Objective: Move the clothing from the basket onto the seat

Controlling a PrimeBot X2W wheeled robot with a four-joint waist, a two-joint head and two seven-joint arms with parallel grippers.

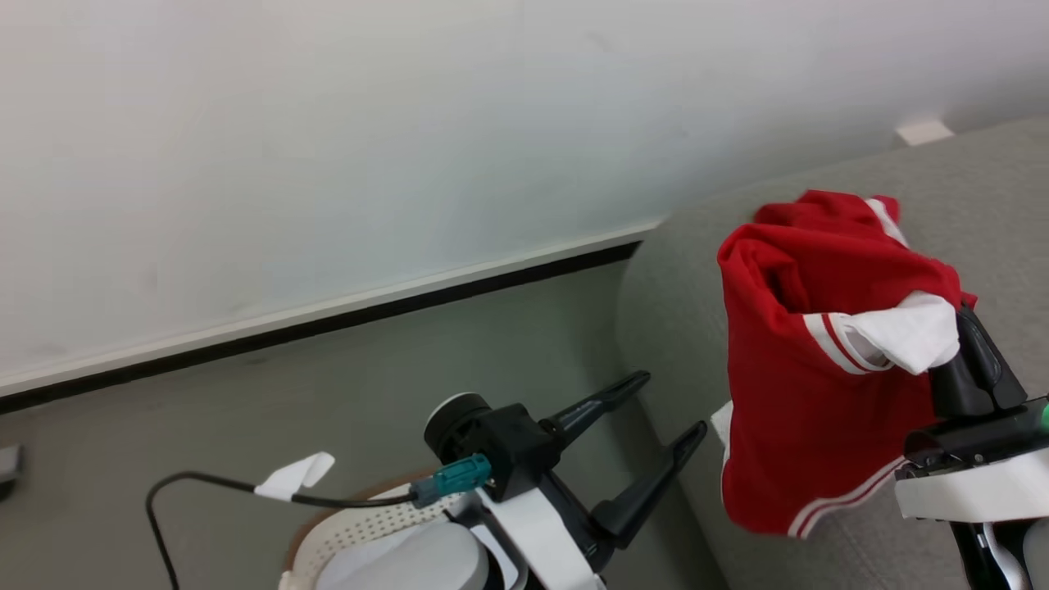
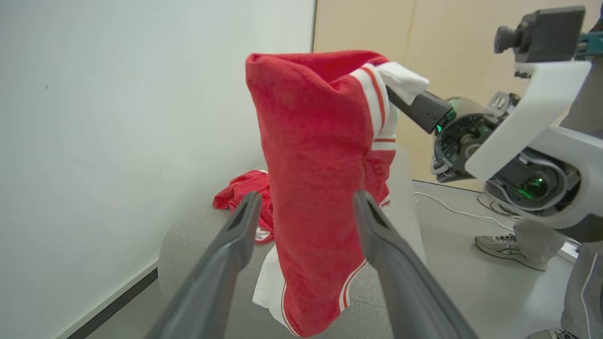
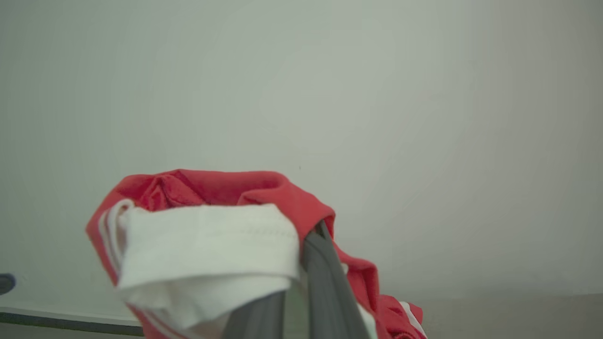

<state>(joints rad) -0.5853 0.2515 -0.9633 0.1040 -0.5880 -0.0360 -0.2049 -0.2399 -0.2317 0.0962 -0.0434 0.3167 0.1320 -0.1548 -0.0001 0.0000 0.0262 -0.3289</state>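
Right claw [image 1: 960, 354] pinched tight on the white trim of the clothing [image 1: 807, 393], a red striped garment hanging free from the grip at the right of the head view, its lower hem over the edge of the seat [image 1: 668, 311]. Whether the hem touches the cushion cannot be told. Left claw [image 1: 672, 403] spread wide and empty, lower centre, fingers pointing toward the hanging cloth and apart from it. Fabric judged light and limp: it drapes in one long fold, so it would likely swing and bunch, and is unlikely to slip from a pinch on doubled trim. Best holds look like the thick white cuff or the striped hem; a second hold low on the hem would help lay it flat. A second red garment [image 2: 240, 189] lies crumpled on the seat behind, mid-left of the left wrist view. Basket [image 1: 348, 528] at the bottom edge, cut off and partly covered by the left arm; contents not visible. Right fingertips buried in cloth. A person's shoe [image 2: 500, 246] at lower right of the left wrist view.
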